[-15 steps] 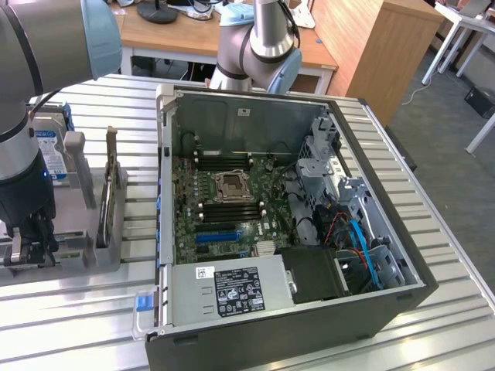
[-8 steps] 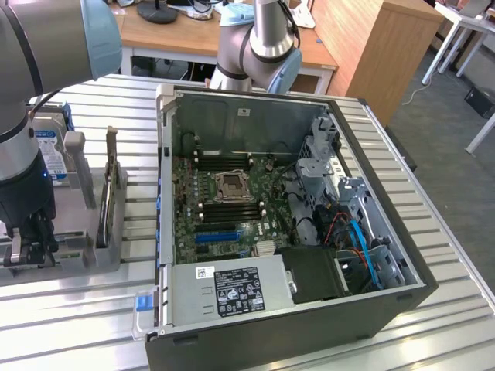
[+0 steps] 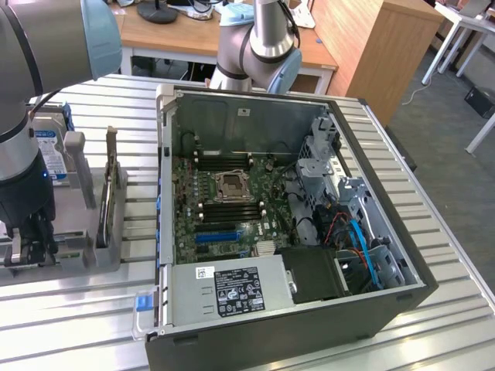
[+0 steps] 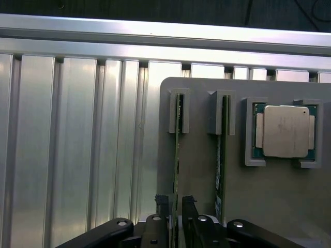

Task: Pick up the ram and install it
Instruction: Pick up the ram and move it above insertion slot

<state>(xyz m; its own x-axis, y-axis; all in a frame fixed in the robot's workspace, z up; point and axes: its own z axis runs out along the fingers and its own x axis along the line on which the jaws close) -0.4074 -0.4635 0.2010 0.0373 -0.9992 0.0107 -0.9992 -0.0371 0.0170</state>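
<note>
The gripper [image 4: 176,201] is set with its jaws narrowly apart astride the ram [image 4: 177,144], which is stood on edge in the grey holder [image 4: 196,170] and not yet lifted, so that installation on the motherboard [image 3: 186,224], farther off, is left undone.

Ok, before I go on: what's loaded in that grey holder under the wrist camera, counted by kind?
ram sticks: 2
processor chip: 1
Total: 3
</note>
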